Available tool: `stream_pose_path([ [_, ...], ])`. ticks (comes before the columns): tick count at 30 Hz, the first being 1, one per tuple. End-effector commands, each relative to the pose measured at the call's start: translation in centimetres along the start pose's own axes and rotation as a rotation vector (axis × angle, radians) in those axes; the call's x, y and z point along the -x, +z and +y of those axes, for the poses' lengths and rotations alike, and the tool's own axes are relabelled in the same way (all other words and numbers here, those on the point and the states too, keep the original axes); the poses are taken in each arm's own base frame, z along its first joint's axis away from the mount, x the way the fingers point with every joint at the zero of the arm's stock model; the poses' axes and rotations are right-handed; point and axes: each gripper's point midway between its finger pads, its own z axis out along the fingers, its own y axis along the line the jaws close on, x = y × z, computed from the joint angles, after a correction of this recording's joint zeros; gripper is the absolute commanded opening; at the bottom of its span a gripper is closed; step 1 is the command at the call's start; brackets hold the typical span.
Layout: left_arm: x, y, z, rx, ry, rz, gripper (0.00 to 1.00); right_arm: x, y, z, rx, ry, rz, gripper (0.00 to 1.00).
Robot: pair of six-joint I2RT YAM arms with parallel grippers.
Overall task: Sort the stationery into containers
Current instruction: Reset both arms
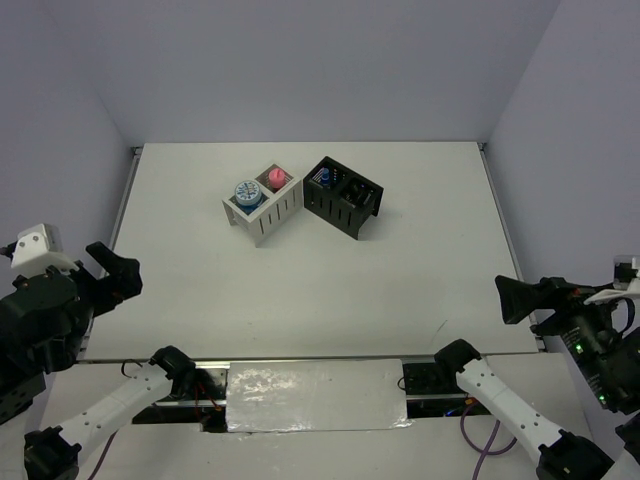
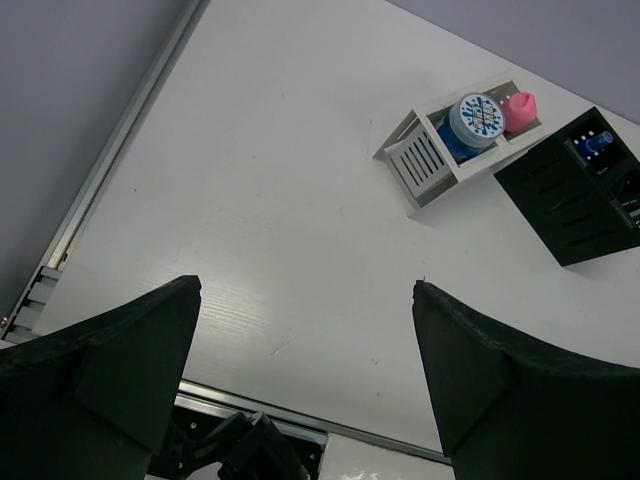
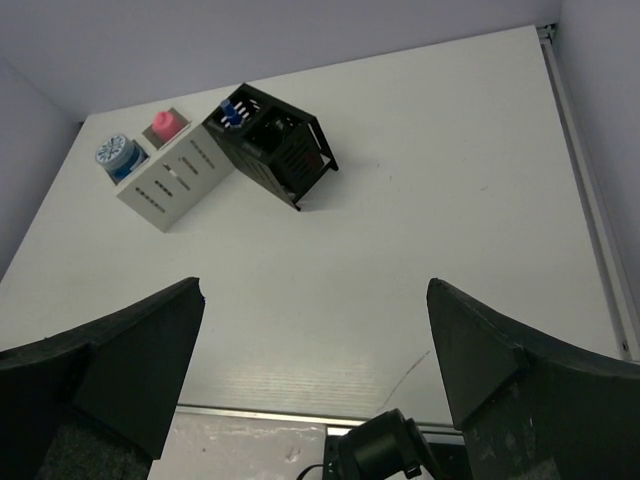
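Top external: round tape roll (image 1: 246,192) in slatted white box (image 1: 270,222) — left gripper (image 2: 305,290), right gripper (image 3: 315,288) jaws apart.

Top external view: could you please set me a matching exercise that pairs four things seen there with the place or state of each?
Things:
1. tape roll
2. pink tube
3. blue-white stick
4. left end effector

Places or states:
A. inside the black box
B. in the white box, compartment nearer the black box
C. in the white box, compartment farther from the black box
D. open, holding nothing

Pairs: 1-C, 2-B, 3-A, 4-D
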Motion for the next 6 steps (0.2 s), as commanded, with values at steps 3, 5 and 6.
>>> stream_pose_path([
  [3,0.03,0.06,-0.2,-0.008,-0.005,-0.004,0.99,0.59,0.63,0.91,0.033,-0.026,-0.001,1.0],
  [5,0.04,0.15,-0.29,-0.009,-0.008,-0.007,0.99,0.85,0.61,0.77,0.023,-0.023,-0.01,1.0],
  [6,-0.01,0.17,-0.31,-0.01,-0.008,-0.006,0.99,0.86,0.65,0.8,0.027,-0.033,-0.011,1.0],
])
